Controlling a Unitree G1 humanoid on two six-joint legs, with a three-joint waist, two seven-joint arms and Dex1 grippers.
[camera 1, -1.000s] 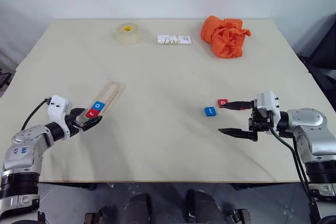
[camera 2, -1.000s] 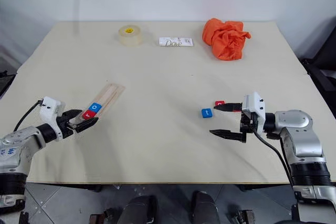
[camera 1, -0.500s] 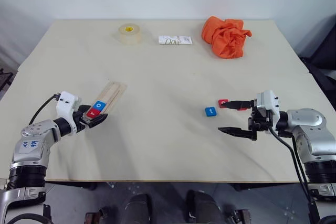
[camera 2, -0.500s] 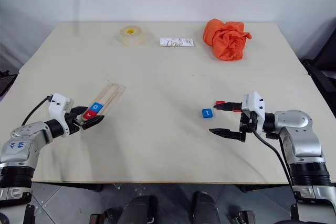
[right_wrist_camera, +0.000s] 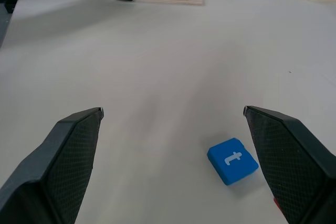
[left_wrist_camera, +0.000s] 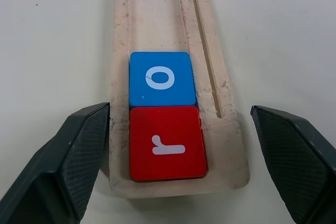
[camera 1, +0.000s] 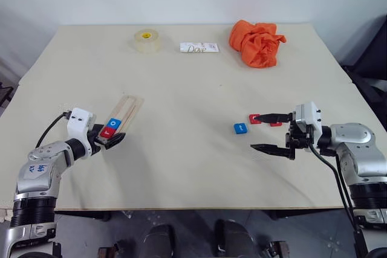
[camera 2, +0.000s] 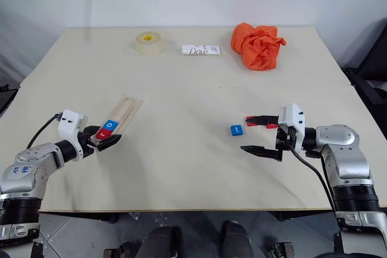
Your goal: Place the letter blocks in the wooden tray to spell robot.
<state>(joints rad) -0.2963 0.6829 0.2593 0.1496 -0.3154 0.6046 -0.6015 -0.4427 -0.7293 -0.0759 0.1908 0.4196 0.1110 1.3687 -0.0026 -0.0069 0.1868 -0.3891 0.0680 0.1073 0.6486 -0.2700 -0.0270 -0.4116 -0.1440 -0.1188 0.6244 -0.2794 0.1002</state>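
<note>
Wooden tray lies diagonal at left-centre of the head view, on the table. Two letter blocks are already in it at the near end: red r block, then blue o block, touching edge to edge. The rest of the tray, toward the top of the left wrist frame, is bare.

Left gripper sits at the tray's near end, fingers spread wide either side of the tray and clamping nothing. From the head view I can't tell whether a finger touches the wood.

Right gripper is at right-centre of the head view, fingers fully parted and empty, pointing toward frame centre. Blue t block lies loose between its fingers, near the one on the frame's right and free of both. Two red blocks sit just past it under the upper finger, letters unreadable. I count five tiles, so none is hidden or elsewhere.

Likely step: fetch the third letter, b. The t is closest, but it goes last, so don't grab it by default. Check the red tiles' letters first.

To do it well:
- centre the fingers over one tile only; the red and blue lie close together
- come down square to the tile edges so it doesn't skid
- let the left gripper steady the tray end without nudging r and o
- seat the tile flush against the o, letter upright.

Roll of tape, white packet and orange cloth along the top of the frame are irrelevant.
</note>
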